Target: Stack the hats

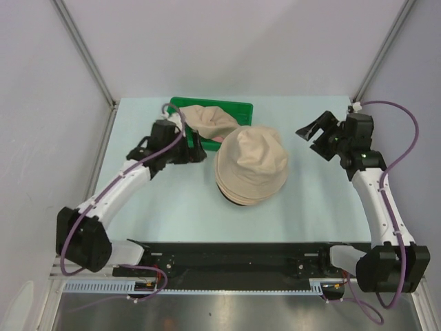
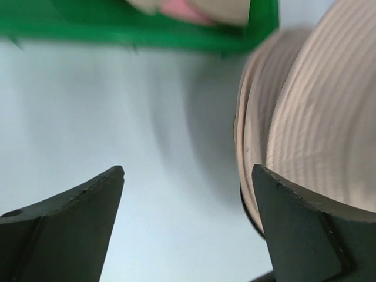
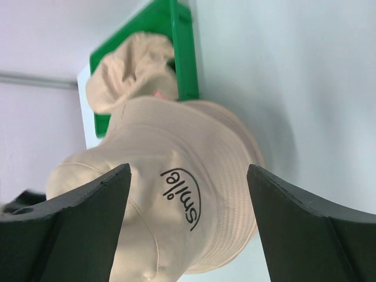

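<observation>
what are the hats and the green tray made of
The hats look like soft woven cloth, perhaps cotton, matte beige: floppy folds and stitched rows on the brim. The tray looks like hard plastic, smooth bright green with a straight moulded rim.

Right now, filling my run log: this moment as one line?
left end effector open, empty | right end effector open, empty | hat stack mid-table | one hat on green tray

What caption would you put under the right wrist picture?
Open right gripper faces a stack of beige hats marked smile, green tray behind.
</observation>
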